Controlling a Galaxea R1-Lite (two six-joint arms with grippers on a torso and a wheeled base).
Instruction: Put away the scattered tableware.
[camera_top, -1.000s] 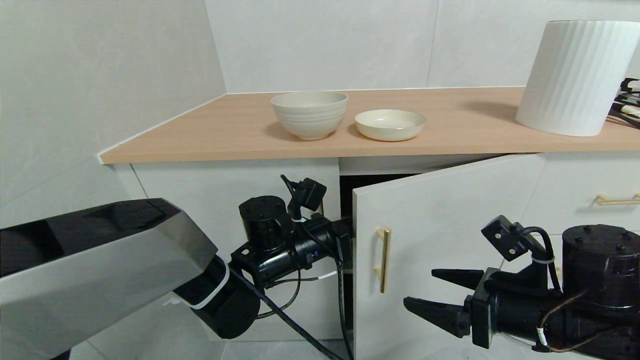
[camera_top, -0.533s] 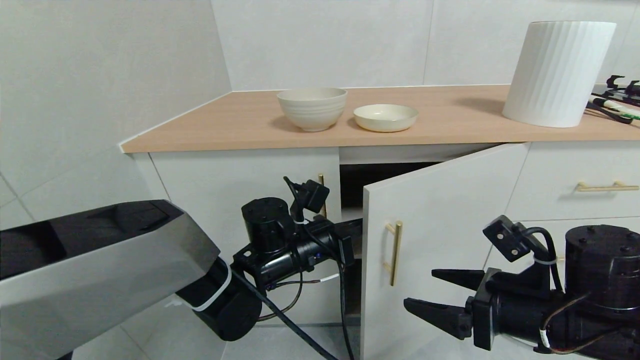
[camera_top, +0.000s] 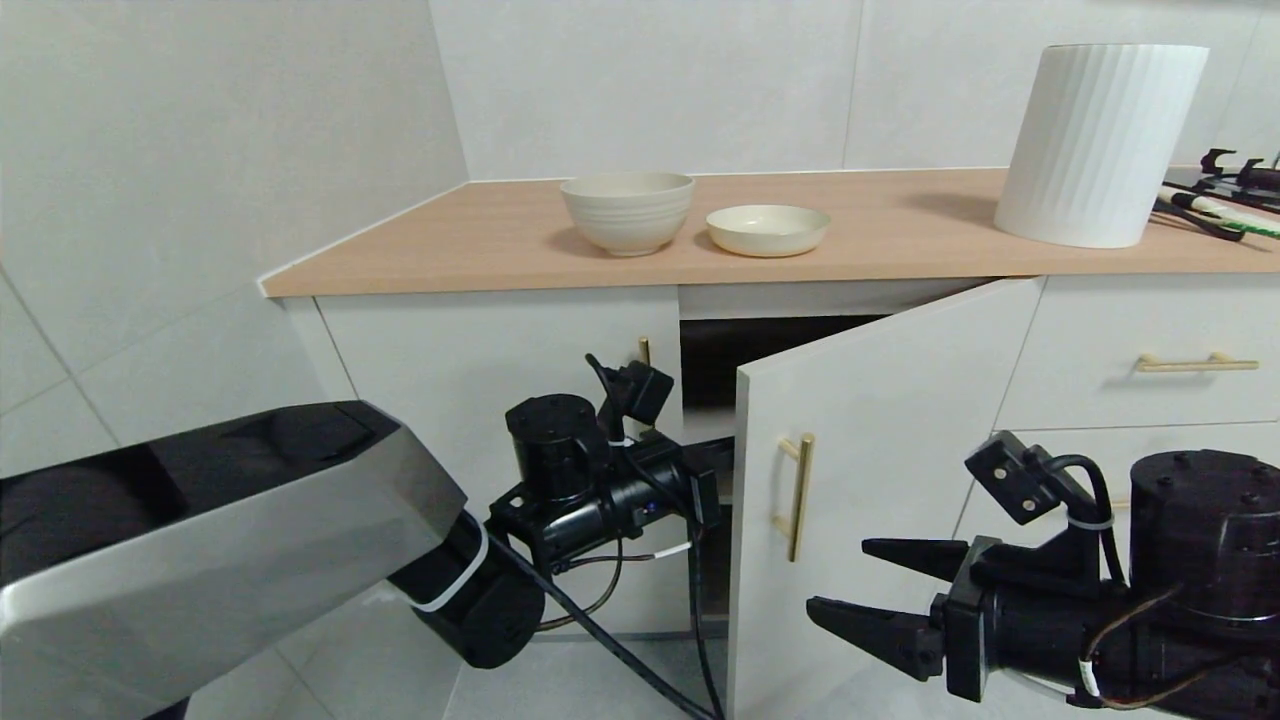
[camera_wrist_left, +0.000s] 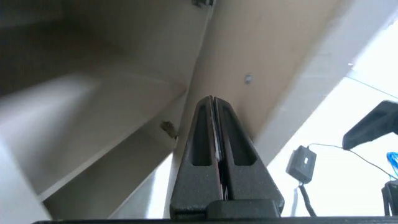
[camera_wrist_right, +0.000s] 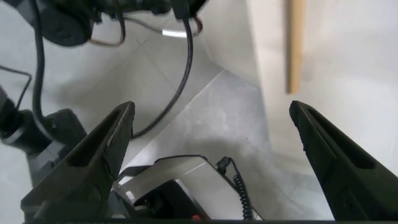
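A cream ribbed bowl (camera_top: 628, 211) and a shallow cream dish (camera_top: 768, 229) sit side by side on the wooden countertop (camera_top: 480, 250). Below them a white cabinet door (camera_top: 860, 470) with a brass handle (camera_top: 797, 496) stands partly open. My left gripper (camera_wrist_left: 213, 102) is shut and empty, its tip pushed into the gap behind the door's inner face, just inside the dark cabinet opening (camera_top: 760, 355). My right gripper (camera_top: 855, 585) hangs open and empty low in front of the door, below the handle (camera_wrist_right: 295, 43).
A tall white ribbed container (camera_top: 1098, 145) stands at the right on the countertop, with dark utensils (camera_top: 1220, 195) beyond it. A drawer with a brass pull (camera_top: 1195, 363) is right of the open door. A closed cabinet door (camera_top: 500, 400) and tiled wall lie to the left.
The head camera has pulled back, so the counter looks smaller and farther. The cabinet door has swung open wider with the left gripper behind its edge. The right arm has moved back with the camera.
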